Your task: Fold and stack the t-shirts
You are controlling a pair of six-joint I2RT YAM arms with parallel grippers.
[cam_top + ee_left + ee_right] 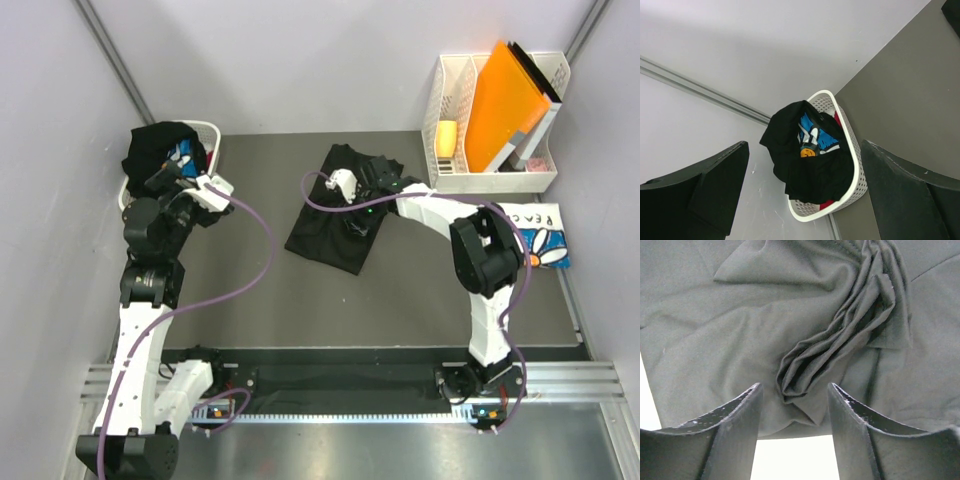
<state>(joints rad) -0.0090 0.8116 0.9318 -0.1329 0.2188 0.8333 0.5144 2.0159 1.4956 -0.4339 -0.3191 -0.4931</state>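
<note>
printed tee (810,175) spills from basket (856,165), print half-hidden

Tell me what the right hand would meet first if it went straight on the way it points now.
Most likely the bunched fold of the black tee, lying straight ahead of the right hand. How near it is, the pictures leave unclear.

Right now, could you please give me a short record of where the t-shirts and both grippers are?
black t-shirt: spread and rumpled, middle of the table
right gripper: open, over that shirt, fingers either side of a bunched ridge
left gripper: wide open, empty, facing the laundry basket
laundry basket: far left corner, holds a black printed t-shirt draped over its rim
folded white daisy t-shirt: right table edge, apart from both arms
file rack: far right, holds an orange folder
</note>
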